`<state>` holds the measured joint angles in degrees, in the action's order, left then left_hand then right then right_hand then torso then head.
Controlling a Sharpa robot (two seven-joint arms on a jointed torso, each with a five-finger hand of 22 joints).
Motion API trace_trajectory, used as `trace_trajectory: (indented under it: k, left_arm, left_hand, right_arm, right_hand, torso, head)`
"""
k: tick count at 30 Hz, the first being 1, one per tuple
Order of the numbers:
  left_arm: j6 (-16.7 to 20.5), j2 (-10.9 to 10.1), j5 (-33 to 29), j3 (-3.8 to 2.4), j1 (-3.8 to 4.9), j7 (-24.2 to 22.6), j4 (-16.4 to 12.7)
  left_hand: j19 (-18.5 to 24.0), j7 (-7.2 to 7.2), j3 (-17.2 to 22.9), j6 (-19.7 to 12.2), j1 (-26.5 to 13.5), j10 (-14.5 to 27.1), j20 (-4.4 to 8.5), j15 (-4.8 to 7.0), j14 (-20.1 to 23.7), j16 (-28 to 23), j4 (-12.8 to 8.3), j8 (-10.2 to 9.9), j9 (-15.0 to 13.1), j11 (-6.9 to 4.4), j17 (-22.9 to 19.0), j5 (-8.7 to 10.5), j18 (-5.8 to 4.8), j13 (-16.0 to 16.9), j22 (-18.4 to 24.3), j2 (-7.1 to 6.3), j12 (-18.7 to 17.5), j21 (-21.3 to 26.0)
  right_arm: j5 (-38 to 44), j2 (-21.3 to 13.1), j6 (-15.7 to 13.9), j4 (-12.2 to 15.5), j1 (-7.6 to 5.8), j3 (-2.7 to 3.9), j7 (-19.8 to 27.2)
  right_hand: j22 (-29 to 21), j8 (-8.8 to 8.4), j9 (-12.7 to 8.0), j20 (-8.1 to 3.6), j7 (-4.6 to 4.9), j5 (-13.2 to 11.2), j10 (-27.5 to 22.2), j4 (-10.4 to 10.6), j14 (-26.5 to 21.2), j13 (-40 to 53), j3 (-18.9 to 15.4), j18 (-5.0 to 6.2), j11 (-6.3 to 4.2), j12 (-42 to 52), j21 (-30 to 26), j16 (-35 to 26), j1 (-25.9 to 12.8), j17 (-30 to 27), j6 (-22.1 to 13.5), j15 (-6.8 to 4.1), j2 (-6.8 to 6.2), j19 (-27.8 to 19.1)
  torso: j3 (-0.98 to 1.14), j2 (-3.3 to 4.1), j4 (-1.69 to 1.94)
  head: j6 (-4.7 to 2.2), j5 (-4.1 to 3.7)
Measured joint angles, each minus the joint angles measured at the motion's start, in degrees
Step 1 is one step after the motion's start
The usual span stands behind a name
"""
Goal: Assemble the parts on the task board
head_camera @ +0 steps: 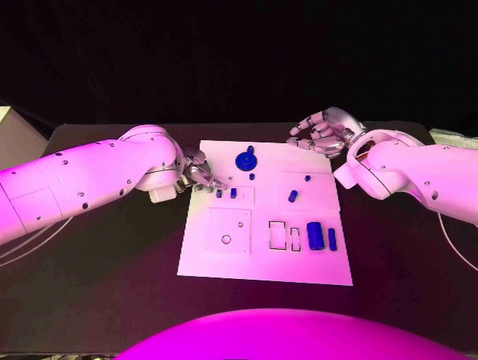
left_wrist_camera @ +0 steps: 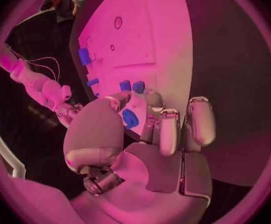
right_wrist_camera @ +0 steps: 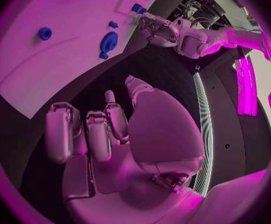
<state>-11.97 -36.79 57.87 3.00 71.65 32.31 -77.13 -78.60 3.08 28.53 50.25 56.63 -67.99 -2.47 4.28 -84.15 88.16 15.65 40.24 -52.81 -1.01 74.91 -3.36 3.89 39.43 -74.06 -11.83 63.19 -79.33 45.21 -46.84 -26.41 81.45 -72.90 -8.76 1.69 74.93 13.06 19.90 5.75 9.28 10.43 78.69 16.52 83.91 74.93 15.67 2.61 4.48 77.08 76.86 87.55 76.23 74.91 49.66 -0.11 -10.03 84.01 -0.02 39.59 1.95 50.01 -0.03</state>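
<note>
The left hand (head_camera: 199, 177) is seen at the board (head_camera: 263, 259) edge beside two small parts (head_camera: 226, 193); whether anything is pinched cannot be told. The right hand (head_camera: 323, 131) is held empty, fingers spread. The parts could be knocked over by a careless reach.

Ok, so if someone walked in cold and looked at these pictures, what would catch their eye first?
Probably the white task board in the middle of the black table, dotted with small blue parts, the largest a cylinder near its front right corner. Next, the two silver hands flanking it: the left hand has its fingertips at the board's left edge by two small blue pegs, while the right hand hovers off the far right corner, holding nothing.
</note>
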Motion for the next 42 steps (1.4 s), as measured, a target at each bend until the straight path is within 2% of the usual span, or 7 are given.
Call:
trace_trajectory:
  k: [12,20,23,26,31,33,42]
  left_arm:
    - [1.63,-1.59,-1.45,-0.94,0.00,-0.39,-1.15]
    - [3.54,-3.20,-2.17,-1.09,0.00,-1.55,-3.02]
    - [4.43,-3.81,-2.40,-1.09,-0.03,-2.16,-4.09]
    - [5.73,-4.43,-2.48,-1.09,-0.09,-2.89,-5.18]
    - [8.89,-5.25,-2.07,-1.00,-0.53,-4.31,-6.58]
    - [10.42,-5.56,-1.57,-0.96,-0.92,-4.95,-7.07]
    - [14.37,-5.86,1.19,-0.87,-2.76,-6.42,-8.04]
  left_hand:
    - [0.44,0.00,-0.42,0.01,0.00,0.23,-0.01,0.00,0.00,-0.35,0.42,0.00,0.03,0.22,0.00,0.00,0.00,-0.61,0.56,0.00,0.00,0.42]
    - [1.34,1.20,-1.83,-2.24,3.06,2.06,-0.50,-0.83,0.21,-1.23,0.71,-2.99,2.23,1.21,0.00,0.00,0.00,-2.67,1.89,1.65,-0.84,1.51]
    - [1.77,1.93,-1.24,-3.43,5.81,2.94,-0.93,-1.39,0.12,-1.68,0.13,-4.94,4.08,1.87,0.00,0.00,0.00,-3.44,2.21,2.02,-1.31,1.98]
    - [1.95,2.42,0.94,-3.89,8.85,3.70,-1.11,-1.74,0.10,-1.89,-0.89,-6.54,6.10,2.24,0.00,0.00,0.00,-4.06,2.34,1.72,-1.51,2.00]
    - [1.95,2.42,3.03,-3.89,10.09,3.70,-1.11,-1.74,0.10,-1.89,-1.73,-6.89,7.38,2.24,0.00,0.00,0.00,-4.12,2.28,1.05,-1.51,2.00]
    - [1.95,2.39,3.26,-3.79,10.05,3.70,-1.11,-1.74,0.11,-1.89,-1.49,-6.89,7.56,2.24,0.00,0.00,0.01,-3.96,2.13,1.01,-1.37,2.00]
    - [1.90,2.34,1.47,-2.52,7.41,3.68,-1.16,-1.74,0.10,-1.89,0.87,-6.28,8.30,2.22,0.00,0.00,-0.01,-3.79,1.86,-1.29,-0.78,2.00]
  right_arm:
    - [0.00,-0.03,0.01,-0.02,0.04,0.00,0.00]
    - [0.00,-0.12,0.01,0.01,0.05,0.00,0.00]
    - [0.00,-0.14,0.01,0.02,0.06,0.00,0.00]
    - [0.00,-0.19,0.01,0.02,0.06,0.00,0.00]
    - [0.00,-0.27,0.01,0.02,0.08,0.00,0.00]
    - [0.00,-0.29,0.01,0.03,0.09,0.00,0.00]
    - [0.00,-0.37,0.01,0.04,0.16,0.00,0.00]
  right_hand:
    - [-0.01,0.00,0.00,0.00,0.00,0.00,0.00,0.00,0.00,-0.01,0.00,0.00,0.00,0.00,0.00,0.00,0.00,0.00,0.00,0.00,0.00,0.00]
    - [-0.01,0.00,0.00,0.00,0.00,0.00,0.00,0.00,0.00,-0.01,0.00,0.00,0.00,0.00,0.00,0.00,0.00,0.00,0.00,0.00,0.00,0.00]
    - [-0.02,0.00,0.00,0.00,0.00,0.00,0.00,0.00,0.00,-0.01,0.00,0.00,0.00,0.00,0.00,0.00,0.00,0.00,0.00,0.00,0.00,0.00]
    - [-0.02,0.00,0.00,0.00,0.00,0.00,0.00,0.00,0.00,-0.01,0.00,0.00,0.00,0.00,0.00,0.00,0.00,0.00,0.00,0.00,0.00,0.00]
    - [-0.02,0.00,0.00,0.00,0.00,0.00,0.00,0.00,0.00,-0.01,0.00,0.00,0.00,0.00,0.00,0.00,0.00,0.00,0.00,0.00,0.00,0.00]
    - [-0.02,0.00,0.00,0.00,0.00,0.00,0.00,0.00,0.00,-0.02,0.00,0.00,0.00,0.00,0.00,0.00,0.00,0.00,0.00,0.00,0.00,0.00]
    - [-0.03,0.00,0.00,0.00,0.00,0.00,0.00,0.00,0.00,-0.02,0.00,0.00,0.00,0.00,0.00,0.00,0.00,0.00,0.00,0.00,0.00,0.00]
  torso:
    - [0.02,-0.01,-0.03]
    - [0.04,-0.03,0.01]
    - [0.04,-0.04,0.04]
    - [0.02,-0.08,0.04]
    - [0.01,-0.12,0.12]
    - [0.02,-0.13,0.13]
    - [-0.02,-0.08,0.02]
  head:
    - [0.00,-0.04]
    - [0.00,-0.14]
    - [0.00,-0.14]
    - [0.00,-0.12]
    - [0.00,-0.04]
    - [0.00,0.01]
    - [0.00,0.24]
